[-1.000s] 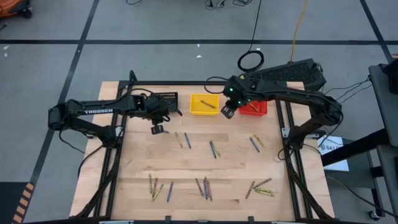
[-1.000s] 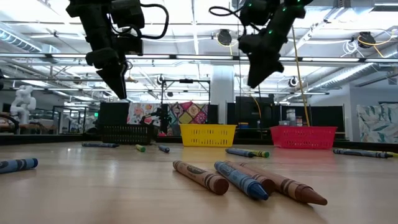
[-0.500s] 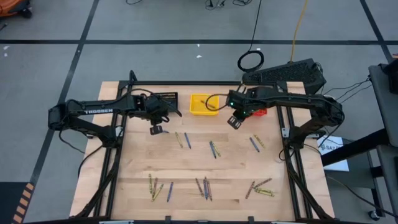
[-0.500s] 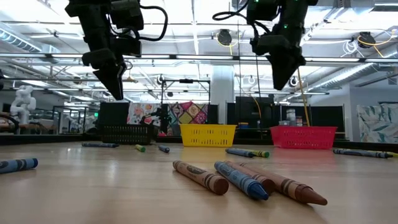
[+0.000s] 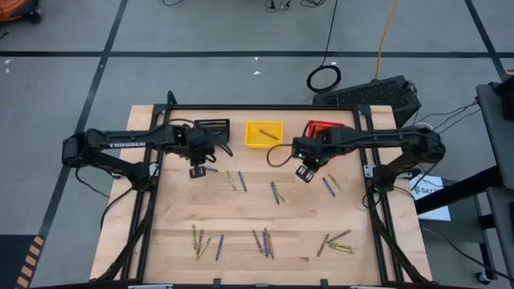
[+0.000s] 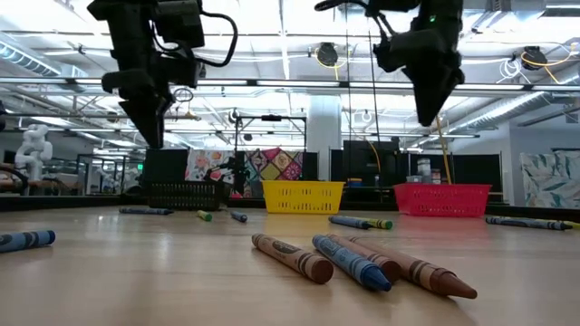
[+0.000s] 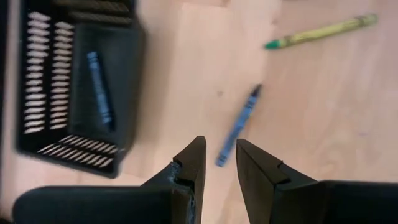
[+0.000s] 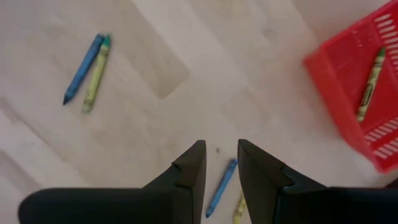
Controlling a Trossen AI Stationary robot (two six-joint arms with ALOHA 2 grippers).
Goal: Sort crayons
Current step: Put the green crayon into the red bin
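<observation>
The table (image 5: pixel 265 217) has three bins along its far edge: black (image 5: pixel 213 127), yellow (image 5: pixel 263 134) and red (image 5: pixel 327 132); crayons (image 5: pixel 265 241) lie scattered in small clusters across the wood, with plenty of open board between them and a frame along each side; the left gripper (image 7: pixel 216 163) hangs just in front of the black bin, fingers slightly parted and empty, a blue crayon (image 7: pixel 237 125) beneath; the right gripper (image 8: pixel 217 163) hovers near the red bin, also narrowly open, holding nothing. The likely trouble: paired crayons lie touching, so closing could pinch two colours or roll one away.
</observation>
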